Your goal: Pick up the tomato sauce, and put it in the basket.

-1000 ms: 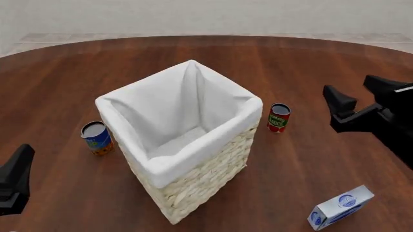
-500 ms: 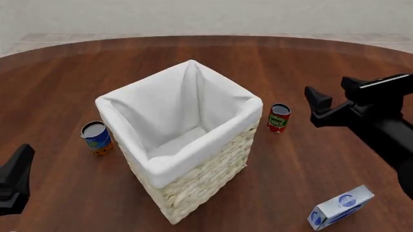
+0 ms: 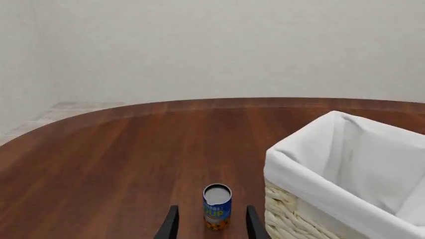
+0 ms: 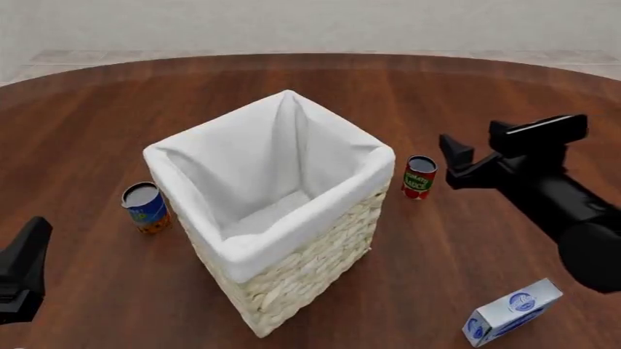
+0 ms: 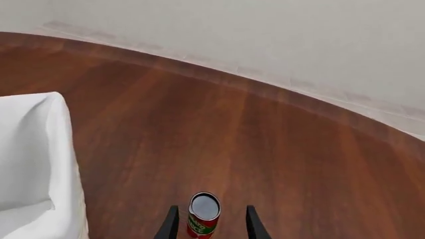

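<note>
Front view showed the tomato sauce (image 4: 419, 177) standing upright on the table (image 4: 466, 87), just beside the basket (image 4: 276, 207) at its right side, with the right gripper (image 4: 475, 149) spread wide and empty a little to the can's right, not touching it. Right wrist view framed the same can (image 5: 203, 214) between the two parted fingertips (image 5: 170, 224), beyond their ends. At the front view's lower left only part of the left gripper (image 4: 22, 273) appeared, while its wrist view showed its fingers (image 3: 170, 226) apart with a blue-and-orange can (image 3: 217, 206) ahead of them, left of the basket.
</note>
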{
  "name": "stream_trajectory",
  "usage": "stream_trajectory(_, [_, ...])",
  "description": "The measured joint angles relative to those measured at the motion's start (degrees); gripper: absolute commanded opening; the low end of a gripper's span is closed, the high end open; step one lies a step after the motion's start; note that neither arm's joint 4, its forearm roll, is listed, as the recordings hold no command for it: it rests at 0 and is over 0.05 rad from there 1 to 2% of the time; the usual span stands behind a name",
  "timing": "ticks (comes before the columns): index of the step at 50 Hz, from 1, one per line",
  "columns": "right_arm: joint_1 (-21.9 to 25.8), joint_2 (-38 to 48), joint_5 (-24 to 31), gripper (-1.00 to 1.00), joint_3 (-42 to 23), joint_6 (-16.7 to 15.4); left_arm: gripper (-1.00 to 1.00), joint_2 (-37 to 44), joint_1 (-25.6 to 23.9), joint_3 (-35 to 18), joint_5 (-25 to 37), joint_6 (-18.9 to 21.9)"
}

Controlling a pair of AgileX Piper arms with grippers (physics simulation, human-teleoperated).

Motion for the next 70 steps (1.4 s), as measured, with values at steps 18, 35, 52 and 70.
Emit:
stream_trajectory(18, [0.3, 6.1, -3.3, 1.00, -1.4, 0.1, 1.00, 0.0, 0.0, 0.0, 0.0, 0.0])
stream_trajectory(35, [0.4, 11.1, -5.5, 1.00, -3.2, 0.1, 1.00, 0.0, 0.0, 0.0, 0.0, 0.0])
stream_trajectory(52, [0.5, 16.0, -7.4, 1.00, -5.0, 0.2, 1.00, 0.0, 0.0, 0.0, 0.0, 0.0])
stream_trajectory(70, [0.3, 21.0, -9.6, 1.00, -6.4, 0.3, 1.00, 0.0, 0.0, 0.0, 0.0, 0.0])
